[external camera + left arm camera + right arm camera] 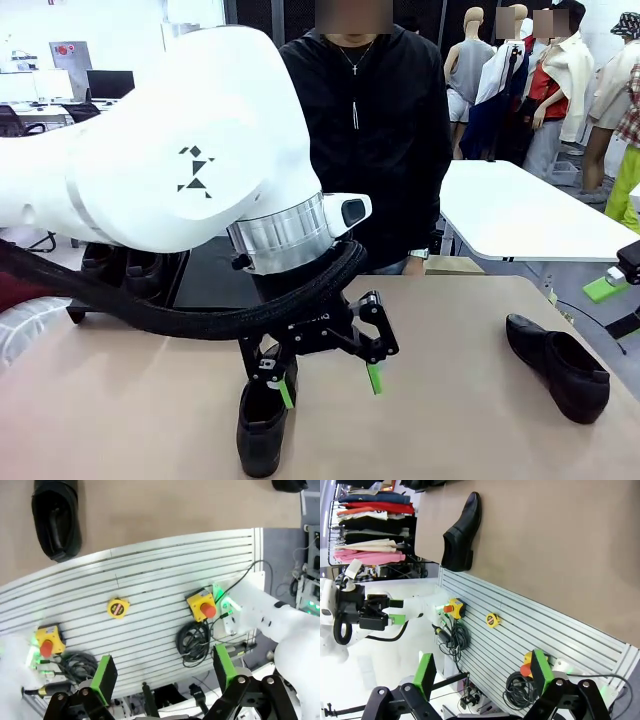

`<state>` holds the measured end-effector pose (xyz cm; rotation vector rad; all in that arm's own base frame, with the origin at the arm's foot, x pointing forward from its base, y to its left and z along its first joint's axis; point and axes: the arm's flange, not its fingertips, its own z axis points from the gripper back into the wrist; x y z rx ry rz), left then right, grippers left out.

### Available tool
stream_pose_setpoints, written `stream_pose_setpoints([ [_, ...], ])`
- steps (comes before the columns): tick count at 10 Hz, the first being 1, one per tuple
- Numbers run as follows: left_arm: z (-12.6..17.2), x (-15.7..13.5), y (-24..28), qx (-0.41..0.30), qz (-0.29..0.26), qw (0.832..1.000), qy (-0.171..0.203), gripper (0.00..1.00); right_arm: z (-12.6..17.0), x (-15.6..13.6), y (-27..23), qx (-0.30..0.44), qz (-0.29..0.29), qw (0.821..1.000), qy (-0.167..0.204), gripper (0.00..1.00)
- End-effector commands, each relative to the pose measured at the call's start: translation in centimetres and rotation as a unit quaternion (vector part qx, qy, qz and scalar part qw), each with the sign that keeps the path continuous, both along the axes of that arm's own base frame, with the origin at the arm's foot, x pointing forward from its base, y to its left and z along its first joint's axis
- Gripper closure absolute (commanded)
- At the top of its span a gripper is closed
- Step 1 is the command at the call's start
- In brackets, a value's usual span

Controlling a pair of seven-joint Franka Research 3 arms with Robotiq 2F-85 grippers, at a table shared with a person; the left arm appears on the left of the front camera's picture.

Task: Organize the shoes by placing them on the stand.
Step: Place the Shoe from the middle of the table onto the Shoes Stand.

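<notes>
Glossy black leather shoe (258,440) at the bottom middle of the frame sits on the tan tabletop (450,430) just below the wide-open, empty left claw (330,385), looks light but slick, so I'd pinch the stiff heel collar, right claw (482,672) open and empty too.

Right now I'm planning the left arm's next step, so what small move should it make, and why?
Probably shift the left gripper sideways until it is centred over the near shoe. Its jaws are open and empty, and the shoe lies on the table, seemingly beneath one finger rather than between both.
</notes>
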<state>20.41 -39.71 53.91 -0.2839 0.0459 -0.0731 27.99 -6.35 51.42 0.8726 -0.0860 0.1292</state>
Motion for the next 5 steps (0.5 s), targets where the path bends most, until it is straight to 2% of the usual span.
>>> stream_pose_setpoints([
  [1,-1.1,2.3,-0.3,0.055,0.022,0.997,-0.049,0.00,0.1,0.0,-0.4,0.000,0.011,1.000,-0.009,0.00],
  [3,-4.2,6.4,0.0,0.081,0.051,0.988,-0.119,0.00,0.1,0.0,-0.4,0.000,0.011,1.000,-0.009,0.00],
  [4,-5.8,8.0,0.3,0.072,0.079,0.981,-0.162,0.00,0.1,0.0,-0.4,0.000,0.011,1.000,-0.009,0.00],
  [5,-7.3,8.6,0.2,0.067,0.068,0.980,-0.174,0.00,0.1,0.0,-0.4,0.000,0.011,1.000,-0.009,0.00],
])
